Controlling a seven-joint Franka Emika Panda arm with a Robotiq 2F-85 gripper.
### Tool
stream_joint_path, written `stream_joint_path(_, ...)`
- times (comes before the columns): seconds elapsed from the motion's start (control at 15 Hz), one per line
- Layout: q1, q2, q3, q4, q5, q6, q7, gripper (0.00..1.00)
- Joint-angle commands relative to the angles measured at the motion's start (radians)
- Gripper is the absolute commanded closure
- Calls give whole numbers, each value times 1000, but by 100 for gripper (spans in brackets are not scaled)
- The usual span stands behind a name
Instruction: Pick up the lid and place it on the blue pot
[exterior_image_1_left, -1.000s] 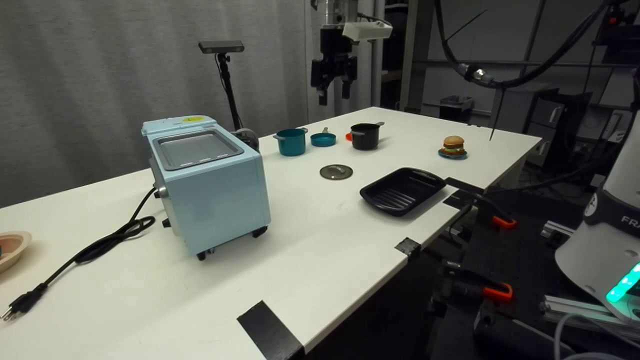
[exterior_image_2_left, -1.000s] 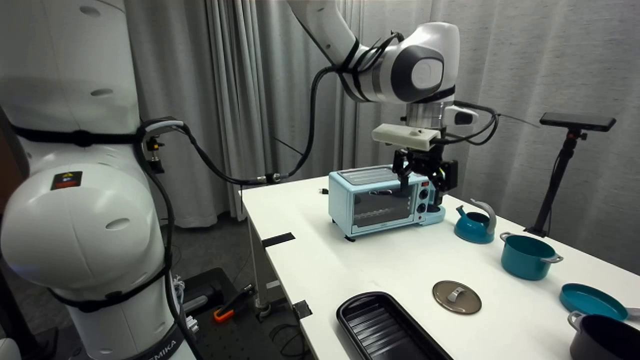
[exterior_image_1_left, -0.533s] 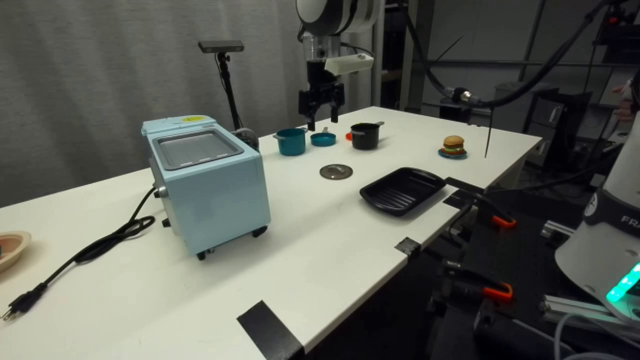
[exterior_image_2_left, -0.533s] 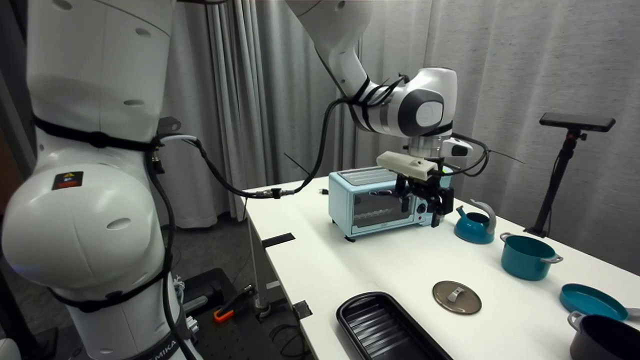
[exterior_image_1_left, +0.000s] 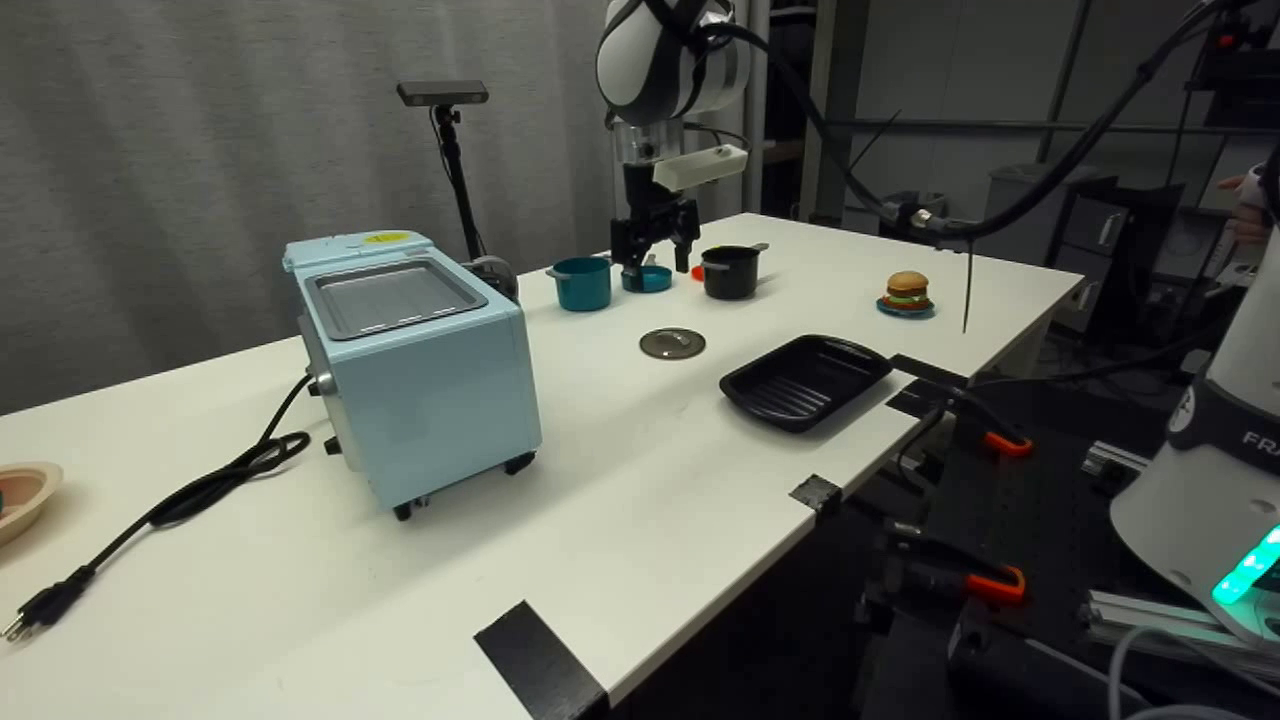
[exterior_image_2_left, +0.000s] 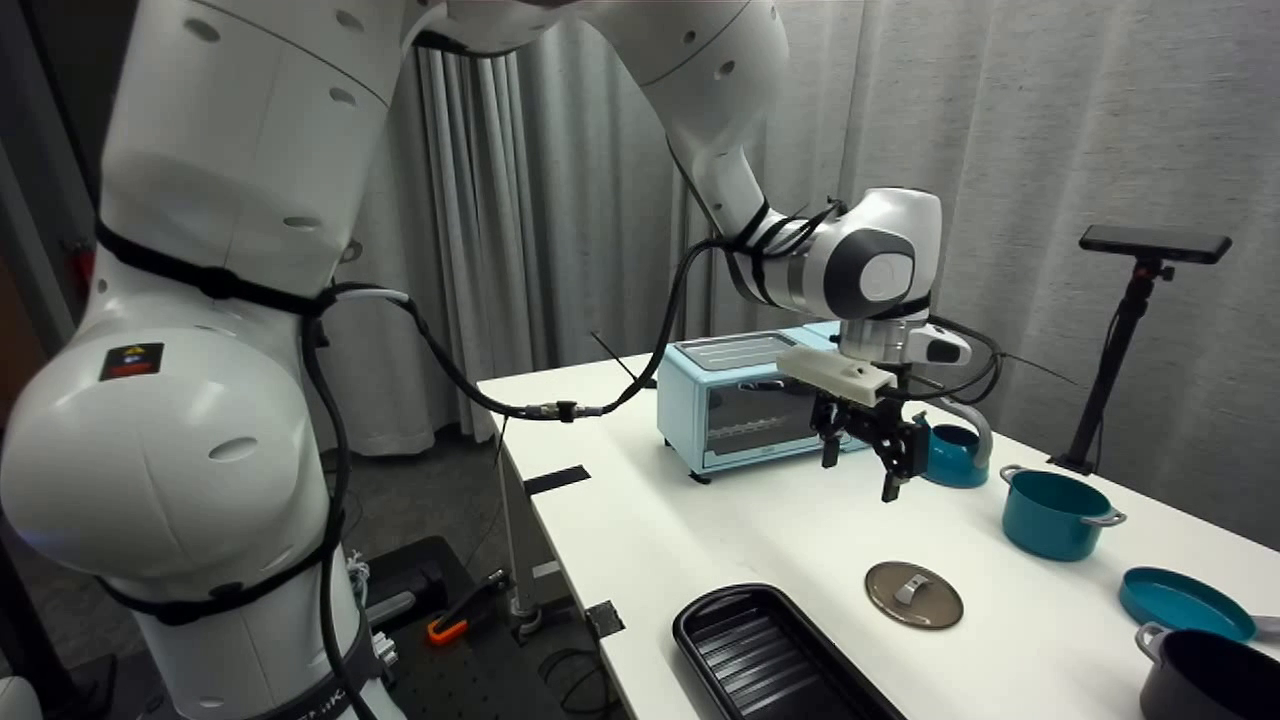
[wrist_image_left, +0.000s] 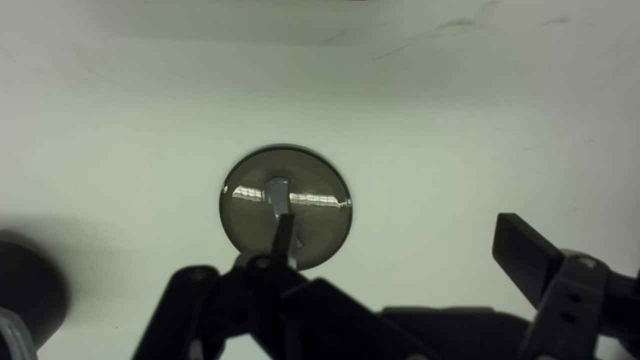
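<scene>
The lid (exterior_image_1_left: 672, 344) is a flat round brownish-grey glass disc with a small grey handle. It lies on the table in both exterior views (exterior_image_2_left: 925, 605) and near the middle of the wrist view (wrist_image_left: 322, 225). The blue pot (exterior_image_1_left: 585, 287) is teal with two grey handles and has no cover on it; it stands farther back on the table (exterior_image_2_left: 1050, 522) and is out of the wrist view. My gripper (exterior_image_1_left: 657, 271) (exterior_image_2_left: 860, 478) is open and empty, above the table, apart from the lid. In the wrist view one finger of the gripper (wrist_image_left: 397, 227) overlaps the lid's handle.
A black tray (exterior_image_1_left: 805, 382) lies near the lid. A dark pot (exterior_image_1_left: 730, 273) and a teal pan (exterior_image_2_left: 1180, 602) stand beyond it. A pale blue toaster oven (exterior_image_2_left: 765, 415) and a teal kettle (exterior_image_2_left: 948, 460) are behind the gripper. A toy burger (exterior_image_1_left: 908, 288) sits farther off.
The gripper has come down towards the table and shifted somewhat towards the lid. It stays open. The lid and the blue pot have not moved.
</scene>
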Motion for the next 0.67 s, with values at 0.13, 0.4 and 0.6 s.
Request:
stream_joint_path(0.13,-14,26,-19,19,-17,-2,13,0)
stream_joint_path(0.4,-16,35,-23,28,-24,-2,19,0)
stream_joint_path(0.6,-11,45,-28,34,-34,6,28,0)
